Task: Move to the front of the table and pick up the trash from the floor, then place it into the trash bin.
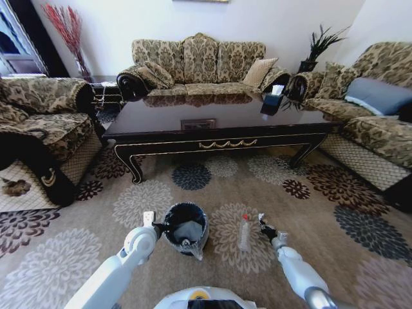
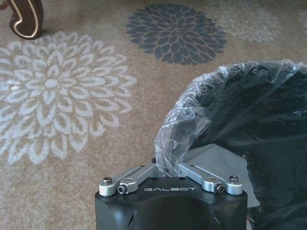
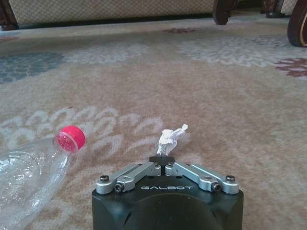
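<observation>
Right gripper (image 3: 164, 159) pinching paper wad (image 3: 171, 139) beside bottle (image 3: 33, 177), left gripper (image 2: 168, 168) clamped on trash bin (image 2: 249, 139) rim, fingertips hidden.

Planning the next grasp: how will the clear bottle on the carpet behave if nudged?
The bottle looks empty, so probably light. It lies on its side with a round body, so it may roll on the carpet. Its thin clear wall would likely dent under the fingers.

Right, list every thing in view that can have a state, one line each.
Small clear plastic bottle with red cap: capped, lying on the patterned carpet.
Crumpled white paper wad: pinched in the right gripper.
Round black trash bin with plastic liner: upright, open, rim gripped by the left gripper.
Dark glossy coffee table: standing beyond the bin.
</observation>
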Tool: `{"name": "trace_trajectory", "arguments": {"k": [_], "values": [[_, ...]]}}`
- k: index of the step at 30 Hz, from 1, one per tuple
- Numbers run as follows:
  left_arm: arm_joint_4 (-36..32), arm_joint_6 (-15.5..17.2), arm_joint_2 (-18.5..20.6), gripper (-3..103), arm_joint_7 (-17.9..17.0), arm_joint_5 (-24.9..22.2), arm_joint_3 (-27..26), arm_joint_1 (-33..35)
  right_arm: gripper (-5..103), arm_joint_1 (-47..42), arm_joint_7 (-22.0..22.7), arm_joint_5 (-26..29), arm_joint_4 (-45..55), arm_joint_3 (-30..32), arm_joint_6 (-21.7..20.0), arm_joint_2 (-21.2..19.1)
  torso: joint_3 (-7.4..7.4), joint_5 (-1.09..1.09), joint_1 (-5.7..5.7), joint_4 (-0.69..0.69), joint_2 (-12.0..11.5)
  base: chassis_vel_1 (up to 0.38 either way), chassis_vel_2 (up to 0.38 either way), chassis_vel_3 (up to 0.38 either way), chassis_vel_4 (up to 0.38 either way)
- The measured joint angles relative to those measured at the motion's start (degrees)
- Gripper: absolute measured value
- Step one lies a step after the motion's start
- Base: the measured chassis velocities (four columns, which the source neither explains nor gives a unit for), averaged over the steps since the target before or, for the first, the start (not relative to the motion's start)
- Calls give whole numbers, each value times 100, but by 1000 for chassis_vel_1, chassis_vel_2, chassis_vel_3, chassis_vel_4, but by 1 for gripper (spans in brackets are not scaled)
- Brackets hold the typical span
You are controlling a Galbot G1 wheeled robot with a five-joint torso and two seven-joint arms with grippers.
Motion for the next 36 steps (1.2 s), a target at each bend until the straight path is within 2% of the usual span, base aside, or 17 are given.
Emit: {"name": "trace_trajectory", "arguments": {"k": [7,10,14,20,27,32,36], "values": [[-11,0,-76,0,-9,36,109,-53,0,-561,4,388,989,119,-104,-196,0,0,0,0,0,0,0,0,0],[-37,1,-127,0,-58,26,237,-163,0,-1041,11,645,1870,211,-169,-446,0,0,0,1,0,0,0,0,0],[22,0,-183,0,-112,22,368,-283,0,-1370,20,787,2388,308,-183,-602,0,-1,0,-1,0,0,0,0,0],[179,1,-276,0,-298,-135,720,-652,0,-2429,47,1021,4061,609,-180,-853,0,0,0,-1,0,0,0,0,0],[354,0,-425,0,-567,-440,1190,-1157,0,-3173,55,1073,5375,929,-178,-835,0,-1,0,0,0,0,0,0,0],[474,1,-514,0,-744,-610,1655,-1580,0,-3683,38,948,6452,1066,-177,-721,0,-1,0,1,0,0,0,0,0],[558,0,-526,0,-805,-661,1903,-1808,0,-3903,-29,787,6902,1090,-171,-654,0,-1,0,0,0,0,0,0,0]]}}
